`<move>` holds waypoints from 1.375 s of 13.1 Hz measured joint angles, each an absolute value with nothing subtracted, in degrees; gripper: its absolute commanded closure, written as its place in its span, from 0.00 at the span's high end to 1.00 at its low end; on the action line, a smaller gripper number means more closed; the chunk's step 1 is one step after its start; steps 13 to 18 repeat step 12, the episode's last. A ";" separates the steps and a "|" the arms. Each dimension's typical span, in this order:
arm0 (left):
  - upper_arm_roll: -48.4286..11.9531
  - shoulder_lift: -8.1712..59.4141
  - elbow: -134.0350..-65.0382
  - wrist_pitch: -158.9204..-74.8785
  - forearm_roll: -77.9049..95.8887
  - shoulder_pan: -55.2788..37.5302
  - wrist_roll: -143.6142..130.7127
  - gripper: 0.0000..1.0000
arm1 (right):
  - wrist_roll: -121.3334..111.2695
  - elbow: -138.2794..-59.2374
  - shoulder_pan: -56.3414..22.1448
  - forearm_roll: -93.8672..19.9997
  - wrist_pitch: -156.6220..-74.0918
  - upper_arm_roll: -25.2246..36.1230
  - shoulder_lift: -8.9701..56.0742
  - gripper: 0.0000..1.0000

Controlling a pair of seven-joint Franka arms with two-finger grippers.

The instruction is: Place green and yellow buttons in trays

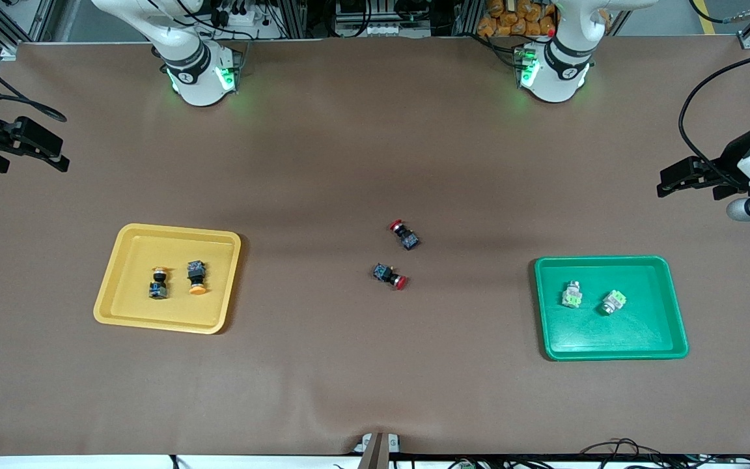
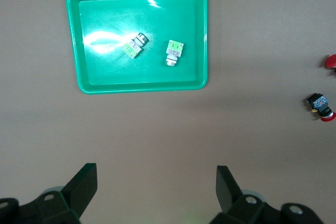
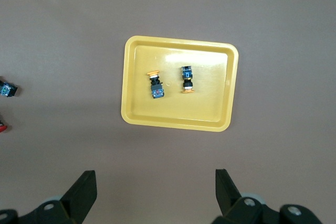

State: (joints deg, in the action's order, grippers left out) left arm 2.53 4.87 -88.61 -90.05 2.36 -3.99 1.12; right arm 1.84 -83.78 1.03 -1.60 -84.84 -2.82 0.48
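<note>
Two red-capped switches (image 1: 398, 253) between trays (image 1: 166, 277); both end effectors (image 2: 156, 184) wide, empty.

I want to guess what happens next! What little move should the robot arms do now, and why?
Probably none beyond waiting: sorting looks finished. Both yellow buttons lie in the yellow tray, both green buttons in the green tray. Only two red buttons sit mid-table, and they aren't part of the job. The left gripper and right gripper are open, empty, above the table's ends.
</note>
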 measured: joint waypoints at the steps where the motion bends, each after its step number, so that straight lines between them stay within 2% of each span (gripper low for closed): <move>1: 2.53 4.87 -88.61 -90.05 2.96 -3.99 1.12 1.00 | 1.85 -83.78 0.80 -1.60 -84.84 -2.84 0.48 1.00; 18: 3.01 4.88 -88.42 -90.26 3.13 -3.14 1.12 1.00 | 1.99 -83.78 1.01 -1.60 -84.33 -2.02 0.48 1.00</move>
